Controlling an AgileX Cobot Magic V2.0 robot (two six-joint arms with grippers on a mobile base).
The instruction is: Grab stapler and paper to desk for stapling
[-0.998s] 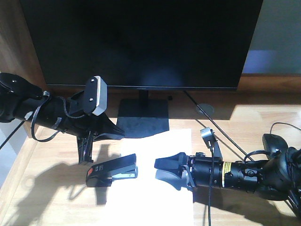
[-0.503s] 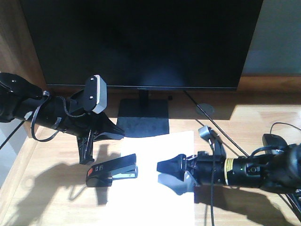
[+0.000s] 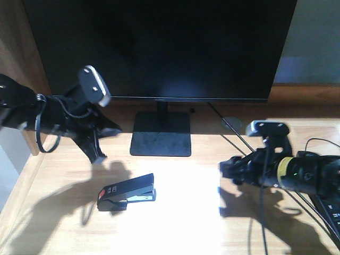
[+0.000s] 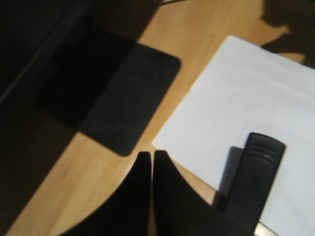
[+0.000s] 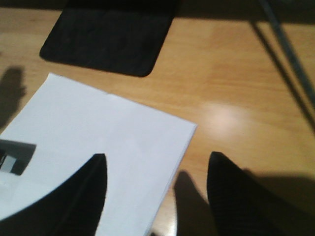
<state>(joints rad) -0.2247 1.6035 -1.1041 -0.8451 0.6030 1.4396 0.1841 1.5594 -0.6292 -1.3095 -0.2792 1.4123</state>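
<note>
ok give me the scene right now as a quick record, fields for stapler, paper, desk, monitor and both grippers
stapler: black stapler lying across the left edge of the paper, held by neither gripper
paper: white sheet flat on the desk, in front of the monitor base
desk: light wood desk, sunlit
monitor: black monitor, screen dark, on a square black base
left gripper: shut, empty, above the desk near the paper's corner
right gripper: open, empty, over the paper's right edge
</note>
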